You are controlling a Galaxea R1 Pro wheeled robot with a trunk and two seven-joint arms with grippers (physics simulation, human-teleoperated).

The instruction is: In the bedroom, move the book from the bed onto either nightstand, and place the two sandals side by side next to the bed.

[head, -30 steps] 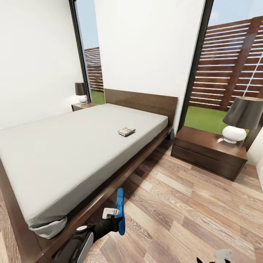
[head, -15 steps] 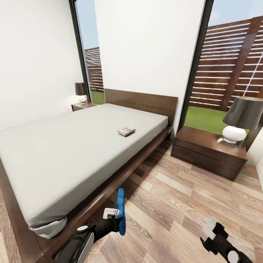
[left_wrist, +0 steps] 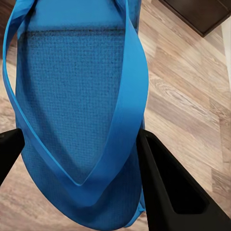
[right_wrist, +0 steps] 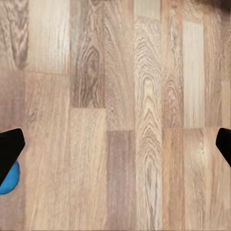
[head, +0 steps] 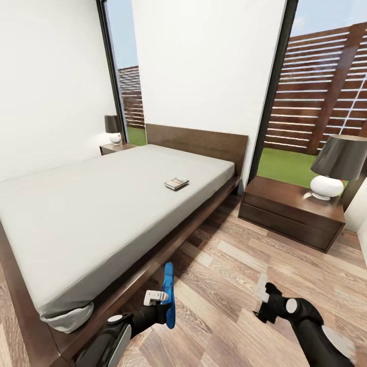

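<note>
A bright blue sandal [head: 168, 293] hangs on edge just above the floor by the bed's near corner, with my left gripper [head: 162, 308] shut on it. The left wrist view has the sandal's sole and strap [left_wrist: 82, 86] between the two black fingers [left_wrist: 168, 187]. My right gripper [head: 263, 308] hovers low over the wood floor, open and holding nothing; its fingertips [right_wrist: 9, 149] stand far apart over bare planks, and a sliver of blue sandal [right_wrist: 6, 179] shows beside one tip. The book [head: 176, 183] lies on the bed [head: 92, 204]. A nightstand [head: 290, 214] stands right of the headboard.
A second nightstand [head: 116, 148] with a small lamp sits at the bed's far side. A dark-shaded lamp [head: 334, 168] stands on the near nightstand. Tall windows flank the white wall behind the headboard. Open plank floor [head: 244, 265] lies between the bed and the near nightstand.
My right arm has come up from the lower right edge and swung left over the floor. The left gripper with its sandal has stayed put.
</note>
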